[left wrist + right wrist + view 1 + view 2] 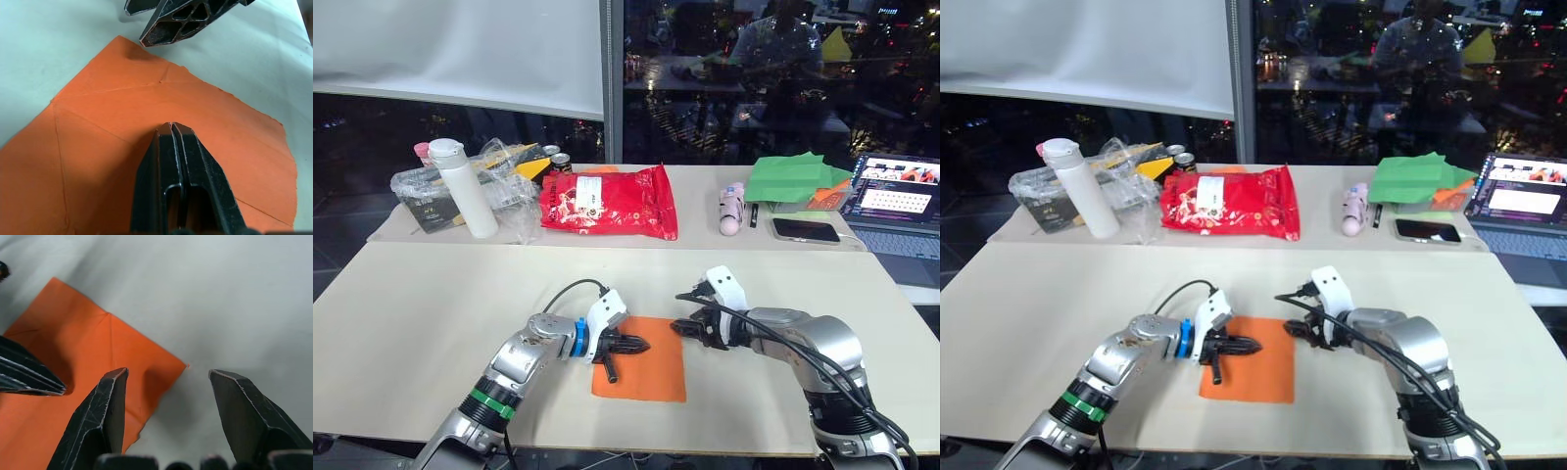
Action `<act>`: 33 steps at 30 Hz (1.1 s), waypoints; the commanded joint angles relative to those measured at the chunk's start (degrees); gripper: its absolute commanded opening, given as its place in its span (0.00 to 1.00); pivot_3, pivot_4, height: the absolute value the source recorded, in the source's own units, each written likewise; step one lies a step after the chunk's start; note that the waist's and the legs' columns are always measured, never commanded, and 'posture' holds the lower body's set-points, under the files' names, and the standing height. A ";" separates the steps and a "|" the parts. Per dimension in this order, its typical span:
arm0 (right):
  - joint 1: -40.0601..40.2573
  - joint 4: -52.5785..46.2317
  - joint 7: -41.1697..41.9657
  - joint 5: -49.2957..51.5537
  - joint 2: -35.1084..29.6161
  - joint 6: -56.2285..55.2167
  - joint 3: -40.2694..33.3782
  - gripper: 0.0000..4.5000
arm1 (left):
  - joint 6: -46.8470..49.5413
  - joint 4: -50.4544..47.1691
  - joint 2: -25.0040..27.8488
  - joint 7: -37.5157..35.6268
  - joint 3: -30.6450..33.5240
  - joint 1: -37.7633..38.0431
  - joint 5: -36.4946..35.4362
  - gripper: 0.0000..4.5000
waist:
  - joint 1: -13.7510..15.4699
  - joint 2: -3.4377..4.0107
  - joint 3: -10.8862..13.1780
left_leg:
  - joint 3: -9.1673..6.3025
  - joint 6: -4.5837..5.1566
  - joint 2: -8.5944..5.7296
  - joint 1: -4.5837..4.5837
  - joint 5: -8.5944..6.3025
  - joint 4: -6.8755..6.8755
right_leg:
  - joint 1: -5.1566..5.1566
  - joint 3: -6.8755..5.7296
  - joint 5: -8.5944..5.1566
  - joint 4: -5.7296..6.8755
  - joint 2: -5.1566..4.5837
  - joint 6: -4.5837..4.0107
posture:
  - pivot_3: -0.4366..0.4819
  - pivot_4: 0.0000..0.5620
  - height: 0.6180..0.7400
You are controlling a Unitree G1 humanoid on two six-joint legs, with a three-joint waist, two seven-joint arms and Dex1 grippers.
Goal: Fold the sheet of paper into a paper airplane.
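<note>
Orange creased sheet of paper [646, 367], flat, rectangular.

Matt, creased orange sheet of paper [646, 367] on a smooth table [431, 313].

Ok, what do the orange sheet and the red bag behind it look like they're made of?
The sheet of paper looks like thin matte paper: it lies flat on the table, holds sharp crease lines, and one edge is slightly ragged. The red snack bag looks like glossy plastic or foil film, going by its bright highlights and puffy wrinkles; which of the two, I can't tell.
</note>
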 commanded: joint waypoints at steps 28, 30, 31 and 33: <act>-2.15 4.94 1.83 5.52 4.13 -2.54 0.71 0.66 | 1.34 -0.73 0.21 2.67 -1.89 1.12 3.93 0.00 | -0.23 0.01 -0.13 | -0.01 0.00 0.02 0.10 0.00 0.02 | 0.07 -0.01 0.00 0.04 0.02 0.02 | 0.48 0.27 0.83; -2.24 4.85 1.62 5.90 4.20 -2.18 0.20 0.66 | 1.43 -0.76 0.20 2.70 -1.81 1.13 3.89 0.00 | -0.22 0.01 -0.13 | -0.01 0.00 0.02 0.09 0.00 0.02 | 0.07 -0.01 0.00 0.03 0.02 0.01 | 0.48 0.27 0.83; -2.30 4.74 1.65 6.07 4.16 -1.95 0.01 0.66 | 1.50 -0.78 0.18 2.71 -1.73 1.16 3.80 0.00 | -0.22 0.01 -0.13 | -0.01 0.00 0.02 0.09 0.00 0.02 | 0.07 0.00 0.00 0.03 0.02 0.01 | 0.48 0.27 0.83; -2.49 4.56 1.84 6.42 4.27 -1.47 -0.54 0.66 | 1.64 -0.81 0.13 2.71 -1.62 1.20 3.65 0.00 | -0.22 0.01 -0.13 | -0.01 0.00 0.02 0.08 0.00 0.02 | 0.07 -0.01 0.00 0.03 0.02 0.01 | 0.48 0.27 0.83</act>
